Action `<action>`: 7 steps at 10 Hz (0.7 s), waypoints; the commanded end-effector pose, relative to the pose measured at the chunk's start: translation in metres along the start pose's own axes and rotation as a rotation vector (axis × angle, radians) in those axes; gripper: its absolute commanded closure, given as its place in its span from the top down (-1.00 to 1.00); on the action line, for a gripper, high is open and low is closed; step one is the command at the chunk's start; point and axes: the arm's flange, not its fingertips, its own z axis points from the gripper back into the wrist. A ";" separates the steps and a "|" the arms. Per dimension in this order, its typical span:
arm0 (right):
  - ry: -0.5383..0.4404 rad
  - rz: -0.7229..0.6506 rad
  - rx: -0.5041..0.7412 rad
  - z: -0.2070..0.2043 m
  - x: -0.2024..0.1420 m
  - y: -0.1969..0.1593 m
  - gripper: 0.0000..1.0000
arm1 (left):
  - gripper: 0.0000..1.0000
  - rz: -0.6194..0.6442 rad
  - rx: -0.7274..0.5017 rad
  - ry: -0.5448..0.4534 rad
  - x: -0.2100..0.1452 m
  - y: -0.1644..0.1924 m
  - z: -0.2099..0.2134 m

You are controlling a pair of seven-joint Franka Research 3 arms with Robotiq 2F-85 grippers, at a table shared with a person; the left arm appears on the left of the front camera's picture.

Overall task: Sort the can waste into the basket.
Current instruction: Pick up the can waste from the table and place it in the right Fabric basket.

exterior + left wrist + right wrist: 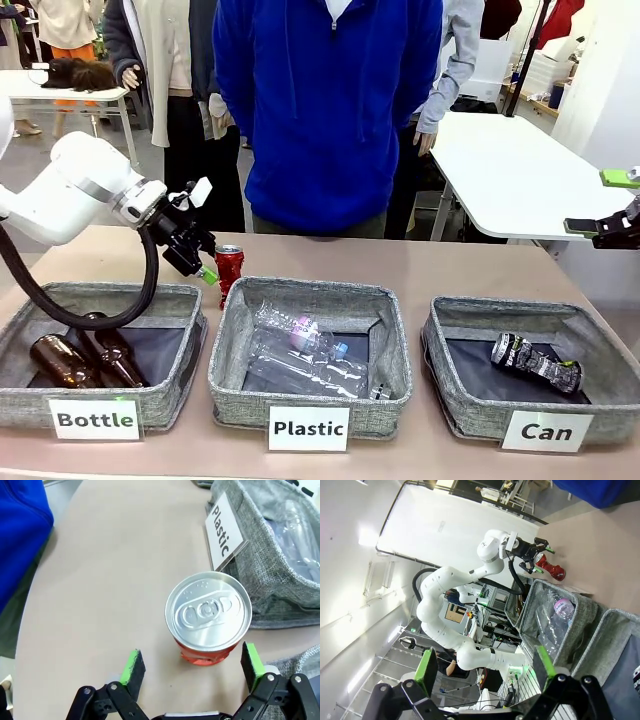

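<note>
We've got the left gripper (192, 667) spread wide beside the upright red can (208, 616), pads either side but not touching; it stands on the table (400, 265) by the far left corner of the "Plastic" basket (310, 400), while the black-and-silver can (536, 362) lies in the "Can" basket (530, 405). The can sits nearer one pad, so closing off-centre could tip it or dent it. Right gripper (484, 667) is open and empty, parked off to the side; left-hand sign reads "Bottle", no can brand legible.

Glossy white jointed arm (70, 190), thick black cable (60, 300), black tool (192, 672) with green pads (131, 664)
</note>
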 end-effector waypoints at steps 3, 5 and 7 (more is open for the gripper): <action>0.013 0.016 0.004 0.003 -0.001 0.002 1.00 | 1.00 0.008 -0.046 -0.039 0.000 0.009 -0.007; 0.013 0.016 0.004 0.003 -0.001 0.002 1.00 | 1.00 0.021 -0.085 -0.054 -0.002 0.012 -0.017; 0.013 0.016 0.004 0.003 -0.001 0.002 1.00 | 1.00 0.013 -0.092 -0.072 -0.002 0.012 -0.026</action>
